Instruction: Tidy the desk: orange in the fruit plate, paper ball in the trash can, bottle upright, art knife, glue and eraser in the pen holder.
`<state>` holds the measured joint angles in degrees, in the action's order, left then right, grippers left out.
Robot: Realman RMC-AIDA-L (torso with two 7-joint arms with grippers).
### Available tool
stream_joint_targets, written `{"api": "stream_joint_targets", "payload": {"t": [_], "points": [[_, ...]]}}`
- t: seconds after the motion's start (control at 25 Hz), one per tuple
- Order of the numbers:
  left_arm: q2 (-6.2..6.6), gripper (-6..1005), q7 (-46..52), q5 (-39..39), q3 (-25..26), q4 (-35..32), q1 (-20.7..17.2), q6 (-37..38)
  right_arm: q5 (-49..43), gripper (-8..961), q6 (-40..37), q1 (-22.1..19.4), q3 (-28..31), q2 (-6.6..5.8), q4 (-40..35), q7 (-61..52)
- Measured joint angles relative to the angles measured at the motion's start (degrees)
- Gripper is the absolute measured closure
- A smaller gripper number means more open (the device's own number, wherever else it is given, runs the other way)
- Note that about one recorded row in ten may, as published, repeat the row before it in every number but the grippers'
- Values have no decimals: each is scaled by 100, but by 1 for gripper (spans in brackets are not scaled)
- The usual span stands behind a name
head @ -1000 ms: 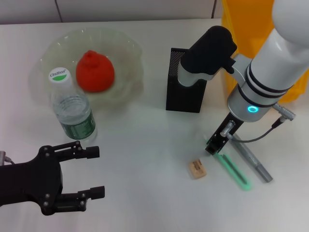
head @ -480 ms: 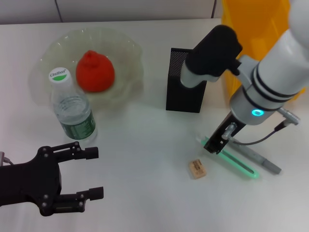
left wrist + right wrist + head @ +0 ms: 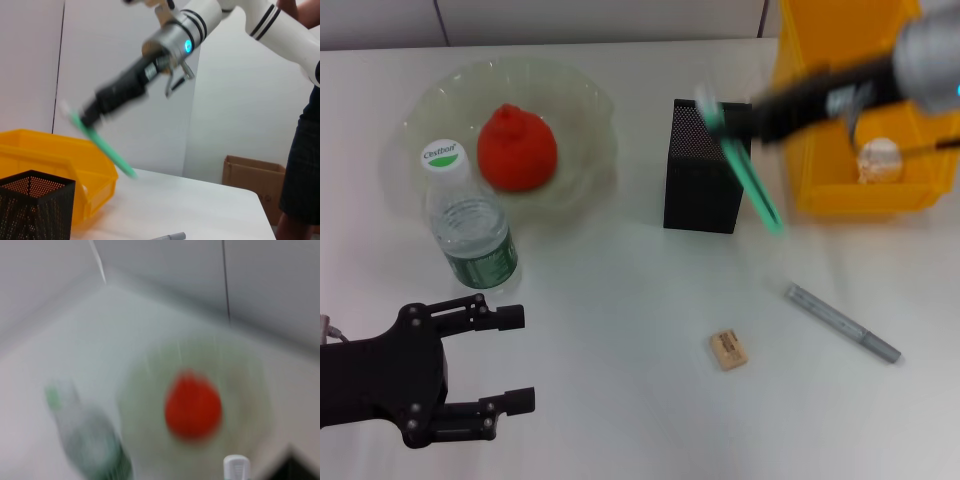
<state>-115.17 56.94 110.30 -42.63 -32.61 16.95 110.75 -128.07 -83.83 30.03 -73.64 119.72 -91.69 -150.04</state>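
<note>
- The knife (image 3: 740,160) is in the air, tilted, clenched in the right hand (image 3: 745,120) at its white end, and hangs beside the black mesh box (image 3: 705,170).
- Behind this hand is the yellow bin (image 3: 840,195) with a paper ball (image 3: 878,160).
- Below it, the eraser (image 3: 728,349) and the grey stick (image 3: 840,322) lie apart on the worktop (image 3: 620,300).
- The left hand (image 3: 510,358) is released, near the upright bottle (image 3: 468,225); the orange (image 3: 517,147) sits in the plate (image 3: 580,100).

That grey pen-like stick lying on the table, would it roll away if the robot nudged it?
Probably, if pushed sideways: the glue looks slim and round, lying flat on the smooth white desk. It seems rigid, so it should lift in one straight piece. Being so thin and low, it may slip between the jaws unless gripped squarely across its width.
</note>
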Motion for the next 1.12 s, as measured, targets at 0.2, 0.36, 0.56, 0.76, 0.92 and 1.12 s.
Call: {"api": "stream_joint_targets", "payload": {"t": [0.2,0.36,0.56,0.76,0.92,1.12], "points": [[-13,215,-7,0,0,27,-9,-3,1814,744,1310,-308,498,-28,1056,1553],[-22,215,-4,0,0,40,-9,-11,2847,732,1913,-187,511,-31,2373,2824],[-26,215,-4,0,6,47,-9,-34,3049,717,2325,201,517,-40,3566,3438],[-31,215,-18,0,4,53,-16,-70,3046,702,2347,396,518,-48,4002,3636],[-31,215,-28,0,1,53,-17,-72,2862,551,1671,345,520,-140,3529,3279],[-19,215,-23,0,-1,53,-16,-37,2189,369,386,381,525,-459,2499,2359]]}}
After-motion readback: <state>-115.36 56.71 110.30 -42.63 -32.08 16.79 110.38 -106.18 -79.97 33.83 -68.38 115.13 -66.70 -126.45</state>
